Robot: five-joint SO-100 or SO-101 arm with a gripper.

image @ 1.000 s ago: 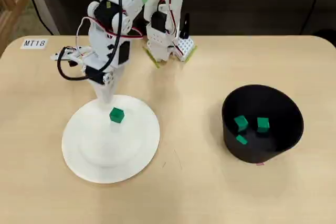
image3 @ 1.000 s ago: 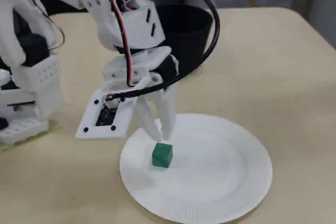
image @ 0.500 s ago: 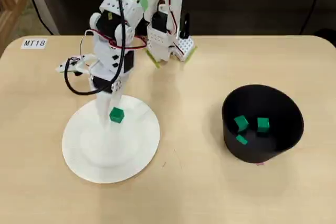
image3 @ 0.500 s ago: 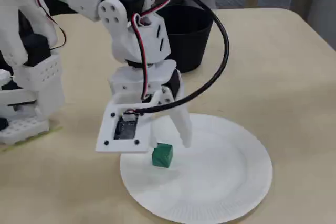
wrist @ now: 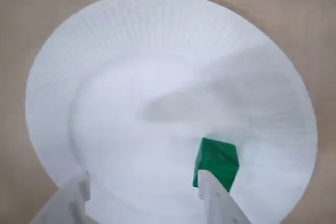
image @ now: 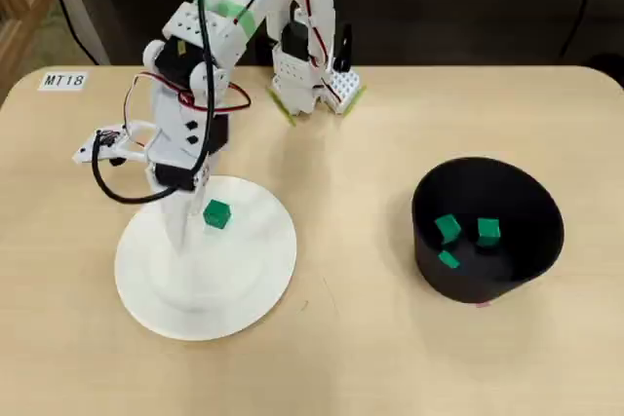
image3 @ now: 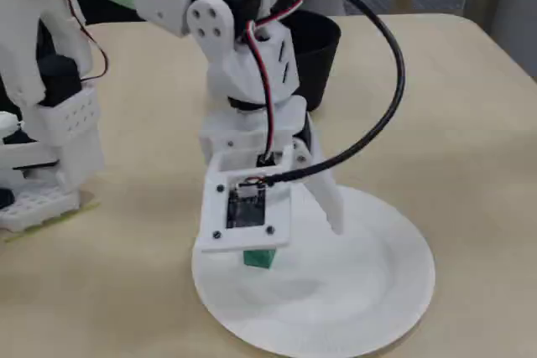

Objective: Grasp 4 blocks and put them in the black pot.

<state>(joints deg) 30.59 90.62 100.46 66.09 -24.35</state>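
**Fingers spread over the plate, one green block beside a fingertip**

Gripper (wrist: 144, 198) lowered over the white plate (image: 249, 284), fingers apart and closed on nothing. In the wrist view, one fingertip (wrist: 212, 190) just in front of the lone green block (wrist: 217, 161), the other well off to the left; whether touching, cannot tell. In the overhead view, same block (image: 216, 213) on the far part of the plate, just right of the fingers. In the fixed view, block (image3: 260, 257) mostly hidden behind the wrist camera board (image3: 247, 211). Black pot (image: 429, 260) well apart at the right of the table (image: 351, 358), three green blocks (image: 448, 229) inside on its floor.
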